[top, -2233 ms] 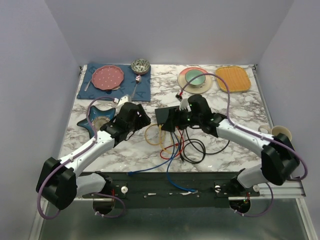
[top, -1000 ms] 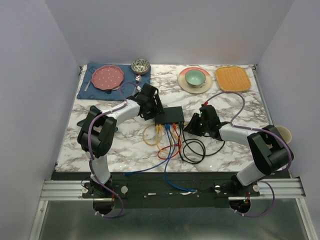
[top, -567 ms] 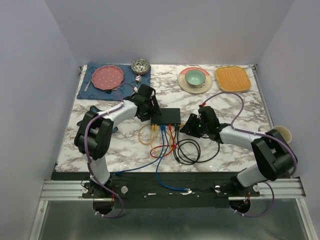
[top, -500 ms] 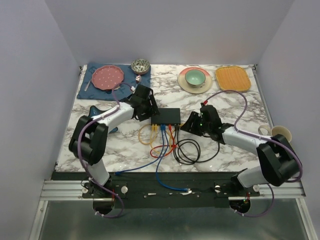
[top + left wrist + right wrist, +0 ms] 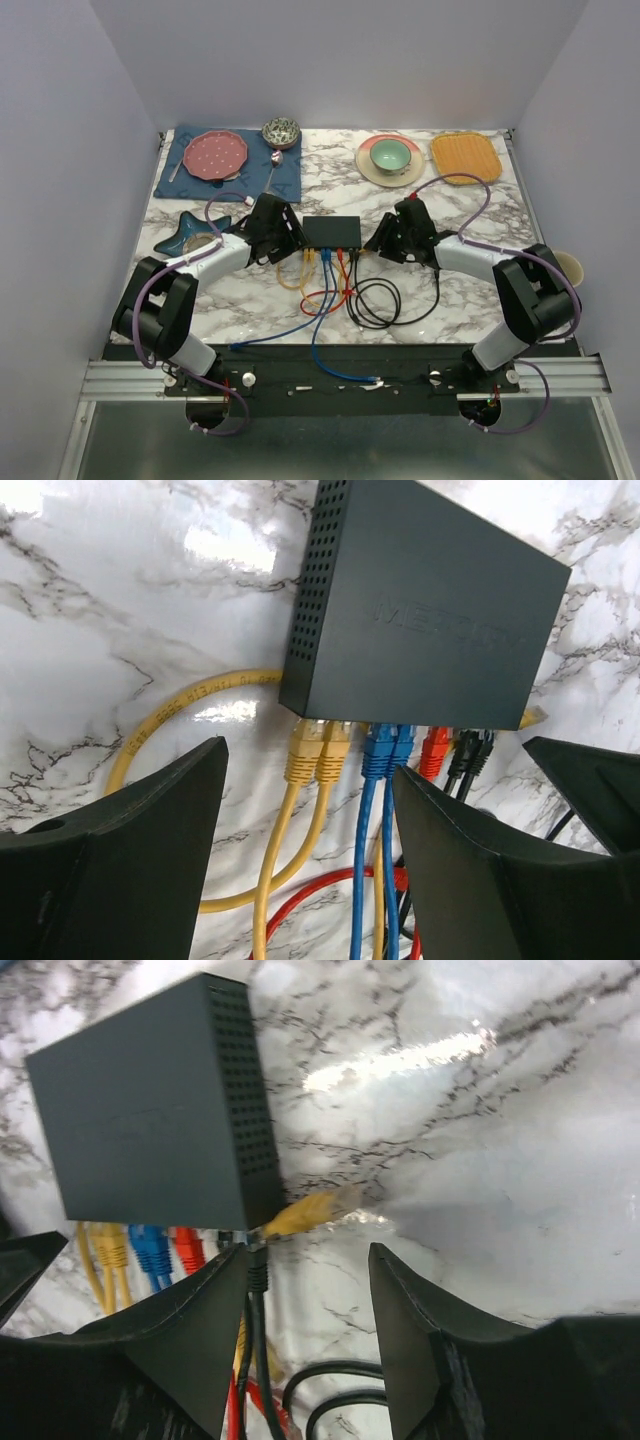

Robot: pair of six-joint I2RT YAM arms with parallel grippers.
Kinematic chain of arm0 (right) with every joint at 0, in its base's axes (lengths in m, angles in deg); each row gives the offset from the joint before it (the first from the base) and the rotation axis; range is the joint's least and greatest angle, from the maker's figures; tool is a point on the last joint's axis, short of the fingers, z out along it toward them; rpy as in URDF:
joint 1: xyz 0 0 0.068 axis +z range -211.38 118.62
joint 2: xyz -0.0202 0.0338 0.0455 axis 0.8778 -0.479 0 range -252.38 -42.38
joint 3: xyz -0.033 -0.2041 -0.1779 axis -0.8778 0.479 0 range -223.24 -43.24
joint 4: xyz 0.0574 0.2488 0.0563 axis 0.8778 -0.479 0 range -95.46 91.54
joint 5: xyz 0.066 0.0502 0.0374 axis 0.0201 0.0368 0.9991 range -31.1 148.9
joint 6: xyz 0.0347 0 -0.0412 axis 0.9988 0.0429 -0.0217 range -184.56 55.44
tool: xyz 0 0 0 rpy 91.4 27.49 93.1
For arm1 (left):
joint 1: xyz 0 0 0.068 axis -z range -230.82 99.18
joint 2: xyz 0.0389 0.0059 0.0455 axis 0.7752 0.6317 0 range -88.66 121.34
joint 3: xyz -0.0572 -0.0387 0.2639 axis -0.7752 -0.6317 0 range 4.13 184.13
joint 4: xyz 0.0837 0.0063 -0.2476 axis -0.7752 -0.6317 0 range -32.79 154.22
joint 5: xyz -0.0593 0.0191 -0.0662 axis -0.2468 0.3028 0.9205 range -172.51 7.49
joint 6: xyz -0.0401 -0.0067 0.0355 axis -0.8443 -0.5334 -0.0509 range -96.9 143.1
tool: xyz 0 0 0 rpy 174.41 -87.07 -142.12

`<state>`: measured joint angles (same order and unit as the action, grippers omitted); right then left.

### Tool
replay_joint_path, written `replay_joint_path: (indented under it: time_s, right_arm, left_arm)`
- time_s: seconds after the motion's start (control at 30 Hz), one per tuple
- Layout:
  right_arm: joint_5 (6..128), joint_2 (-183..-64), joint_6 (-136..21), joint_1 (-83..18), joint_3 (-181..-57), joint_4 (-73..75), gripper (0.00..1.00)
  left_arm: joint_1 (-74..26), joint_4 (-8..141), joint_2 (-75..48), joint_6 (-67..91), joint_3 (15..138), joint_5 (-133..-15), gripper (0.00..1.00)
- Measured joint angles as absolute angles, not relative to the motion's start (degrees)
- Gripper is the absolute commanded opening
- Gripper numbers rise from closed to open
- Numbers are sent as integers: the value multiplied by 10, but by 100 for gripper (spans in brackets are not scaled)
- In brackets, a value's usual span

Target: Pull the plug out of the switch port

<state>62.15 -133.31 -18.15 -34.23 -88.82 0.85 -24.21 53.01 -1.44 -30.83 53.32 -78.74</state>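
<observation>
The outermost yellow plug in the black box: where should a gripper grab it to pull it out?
Grip the outermost yellow plug by its short body, where it leaves the switch. Come from the cable side and pull straight away from the port edge. Its outer side is free, but a second yellow plug crowds the other, so pinching top and bottom may fit better.

Count: switch (image 5: 333,232) 1. Seated in its port row: yellow plugs (image 5: 318,748) 2, blue plugs (image 5: 388,750) 2, red plug (image 5: 436,750) 1, black plugs (image 5: 470,752) 2; total 7. Loose yellow plug (image 5: 305,1212) on the marble beside it: 1. Bowls (image 5: 282,131) 2, star dish (image 5: 190,232) 1.
</observation>
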Motion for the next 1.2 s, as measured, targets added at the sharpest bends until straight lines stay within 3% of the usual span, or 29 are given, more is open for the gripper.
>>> replay_joint_path:
  time_s: [0.3, 0.7, 0.87, 1.03, 1.07, 1.2]
  right_arm:
    - [621, -1387, -114, -342, -923, -8, 48]
    - [612, -1429, -68, -345, -955, -13, 25]
    - [600, -1393, -88, -345, -920, -24, 15]
    - [594, -1354, -142, -344, -905, -62, 13]
    - [592, -1349, -158, -342, -906, -73, 1]
    - [591, -1339, -223, -331, -906, -109, 1]
  left_arm:
    - [-242, 564, -14, -340, 505, -776, 77]
    - [-242, 582, -25, -357, 486, -773, 77]
    - [-242, 587, -25, -361, 486, -773, 77]
    - [-242, 588, -25, -366, 486, -773, 77]
    - [-242, 588, -25, -366, 486, -773, 77]
    - [-242, 588, -25, -368, 486, -773, 77]
